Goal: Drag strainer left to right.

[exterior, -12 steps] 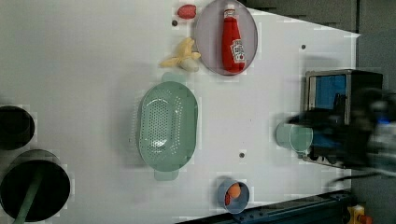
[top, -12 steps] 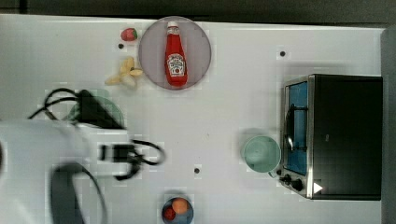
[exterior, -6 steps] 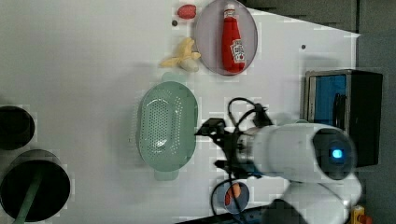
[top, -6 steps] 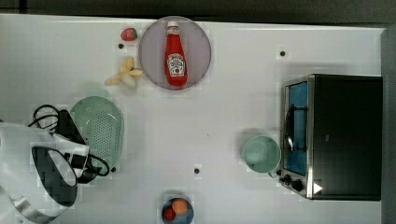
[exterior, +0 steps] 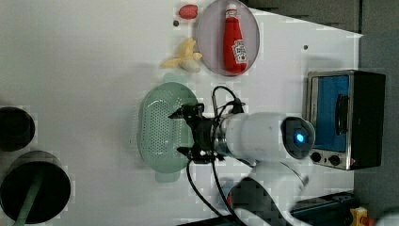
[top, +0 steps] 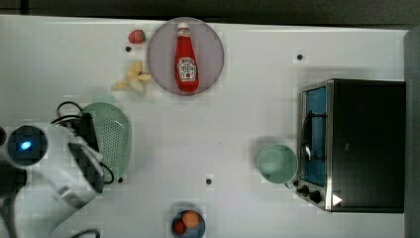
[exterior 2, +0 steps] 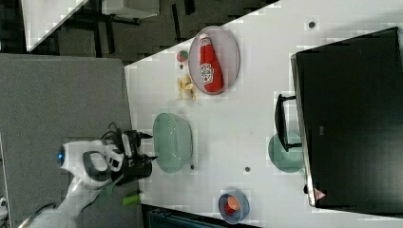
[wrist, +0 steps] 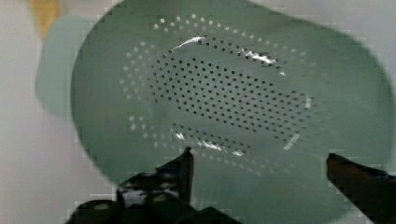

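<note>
The strainer (top: 113,136) is a muted-green holed bowl lying towards the top view's left. It also appears in the left view (exterior: 160,127) and the right view (exterior 2: 173,141), and up close in the wrist view (wrist: 233,88). My gripper (exterior: 179,133) is open, its two black fingers spread over the strainer's side nearest the arm. In the wrist view the gripper (wrist: 259,161) has one fingertip (wrist: 187,158) over the holed wall and the other by the rim. Nothing is between the fingers. In the right view the gripper (exterior 2: 152,146) sits at the strainer's edge.
A grey plate (top: 210,42) holds a ketchup bottle (top: 185,59) at the back, with a banana (top: 131,79) and a strawberry (top: 136,36) beside it. A mint cup (top: 276,163) stands by the toaster oven (top: 356,144). A small blue bowl (top: 188,224) of fruit is at the front.
The arm has swung in towards the strainer, and its open fingers now stand over the strainer's near side. The strainer has stayed in place.
</note>
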`<action>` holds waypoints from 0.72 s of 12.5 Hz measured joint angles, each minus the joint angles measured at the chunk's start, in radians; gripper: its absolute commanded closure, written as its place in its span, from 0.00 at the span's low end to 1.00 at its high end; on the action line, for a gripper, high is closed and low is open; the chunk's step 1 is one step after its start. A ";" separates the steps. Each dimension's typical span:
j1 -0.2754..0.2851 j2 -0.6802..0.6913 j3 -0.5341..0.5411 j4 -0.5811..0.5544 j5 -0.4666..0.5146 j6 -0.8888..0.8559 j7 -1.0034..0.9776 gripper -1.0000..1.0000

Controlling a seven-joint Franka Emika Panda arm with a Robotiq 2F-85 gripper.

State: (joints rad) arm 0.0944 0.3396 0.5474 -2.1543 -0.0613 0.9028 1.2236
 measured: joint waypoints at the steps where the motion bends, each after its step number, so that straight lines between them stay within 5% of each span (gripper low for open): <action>1: 0.005 0.053 -0.021 0.000 -0.005 0.051 0.017 0.00; 5: 0.015 0.161 -0.099 -0.066 -0.027 0.127 0.042 0.00; 9: 0.108 0.194 -0.232 -0.043 -0.020 0.160 0.047 0.00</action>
State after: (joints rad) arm 0.2026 0.5332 0.3152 -2.1973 -0.0815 1.0625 1.2705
